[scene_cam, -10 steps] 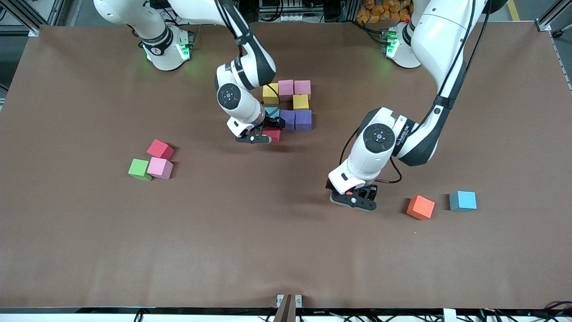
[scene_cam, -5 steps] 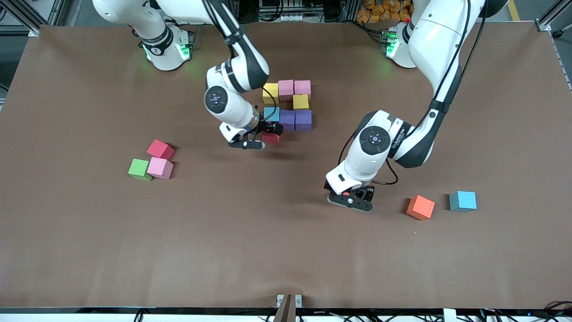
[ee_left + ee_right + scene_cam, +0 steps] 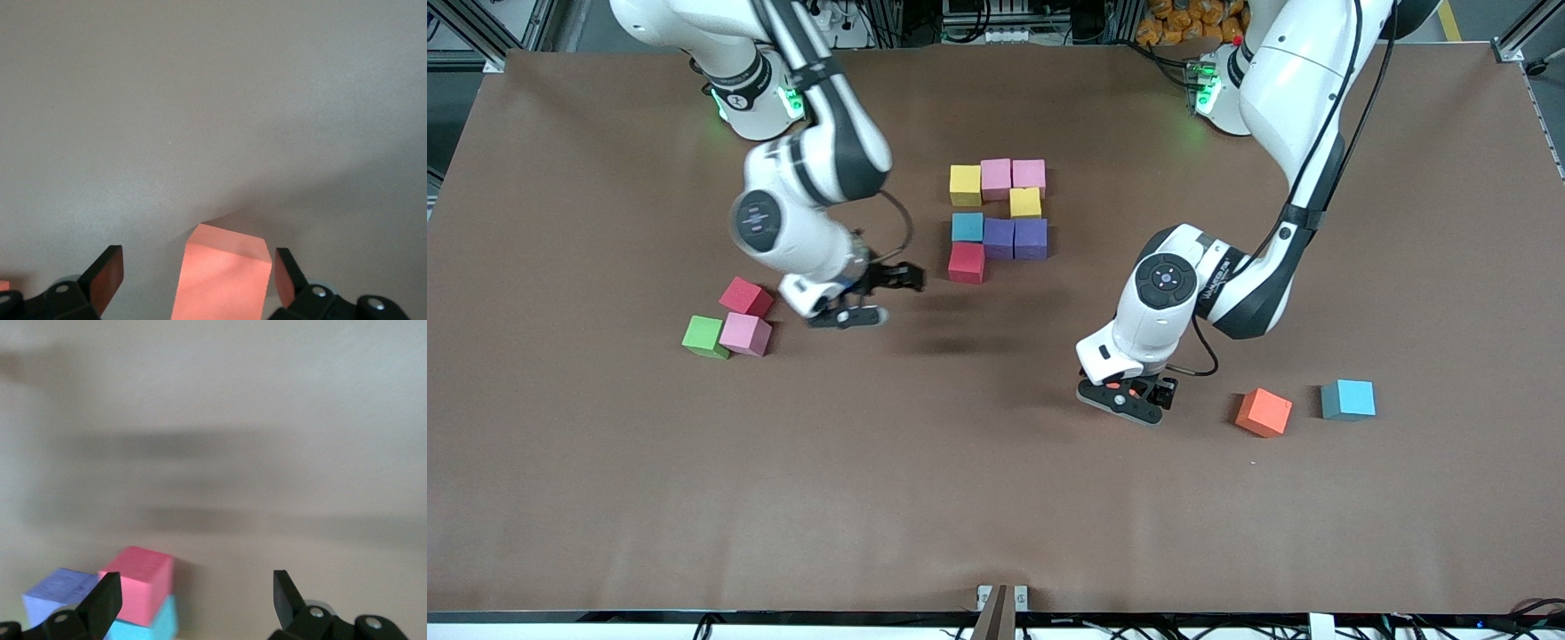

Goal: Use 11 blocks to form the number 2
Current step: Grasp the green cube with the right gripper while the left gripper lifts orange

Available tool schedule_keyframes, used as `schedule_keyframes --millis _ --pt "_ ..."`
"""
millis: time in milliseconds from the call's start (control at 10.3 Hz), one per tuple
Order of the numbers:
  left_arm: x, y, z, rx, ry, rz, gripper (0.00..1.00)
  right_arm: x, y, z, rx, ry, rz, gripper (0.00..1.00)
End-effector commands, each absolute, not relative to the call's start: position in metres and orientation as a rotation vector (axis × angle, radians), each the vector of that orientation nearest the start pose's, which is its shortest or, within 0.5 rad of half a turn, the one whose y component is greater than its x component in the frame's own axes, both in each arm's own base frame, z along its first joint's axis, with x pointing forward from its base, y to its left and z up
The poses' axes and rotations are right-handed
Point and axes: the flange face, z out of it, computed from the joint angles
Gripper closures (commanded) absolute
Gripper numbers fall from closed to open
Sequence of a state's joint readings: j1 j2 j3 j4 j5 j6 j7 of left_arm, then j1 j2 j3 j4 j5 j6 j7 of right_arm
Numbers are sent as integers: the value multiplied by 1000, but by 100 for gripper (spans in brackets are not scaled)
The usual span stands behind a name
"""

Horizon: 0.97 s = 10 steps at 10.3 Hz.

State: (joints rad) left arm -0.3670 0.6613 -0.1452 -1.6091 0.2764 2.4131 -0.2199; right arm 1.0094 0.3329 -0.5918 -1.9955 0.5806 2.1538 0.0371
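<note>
Hung above bare worktop (image 3: 996, 507) with the right claw (image 3: 879, 297) spread wide and empty, between the number 2 and the loose trio of blocks toward the right arm's end. Showed in the right wrist view those same spread fingers (image 3: 100, 603), with a corner of the digit between them.

Hovered low over the middle of the frame with the left claw (image 3: 1129, 402) likewise spread, gripping nothing. Framed the orange block (image 3: 227, 277) between the fingertips (image 3: 107, 273) in the left wrist view, though apart from them.

Lay flat, matte and brown across nearly the whole frame. Carried both arm bases along the upper edge, each lit green. Gave only a strip of room above that: metal framing, cables and a heap of orange items.

Sat in the upper middle of the frame as the unfinished number 2 (image 3: 999, 218), eight cubes touching: three across the top, one yellow beneath, three across the middle, one red lowest.

Counted thirteen blocks in all: three pink, two yellow, two purple, two light blue, two red, one green, one orange. Left five loose: red block (image 3: 745, 297), green block (image 3: 705, 337) and pink block (image 3: 745, 334) clustered together; the orange one near a light blue block (image 3: 1348, 399) toward the left arm's end.
</note>
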Motion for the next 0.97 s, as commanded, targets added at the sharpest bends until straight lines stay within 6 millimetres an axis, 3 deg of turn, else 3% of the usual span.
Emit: schedule_keyframes --millis 0,97,292,876 --pt "625 -333 251 -2973 726 -278 0 541 220 322 -2878 -326 224 0" --pt "622 -333 248 -2972 728 -260 0 554 180 322 -2871 -486 202 0" --pt "619 -336 247 -2990 718 -250 0 568 121 314 -2807 -720 173 0" --pt "614 -331 231 -3022 682 -189 0 586 -19 276 -2586 -1308 109 0"
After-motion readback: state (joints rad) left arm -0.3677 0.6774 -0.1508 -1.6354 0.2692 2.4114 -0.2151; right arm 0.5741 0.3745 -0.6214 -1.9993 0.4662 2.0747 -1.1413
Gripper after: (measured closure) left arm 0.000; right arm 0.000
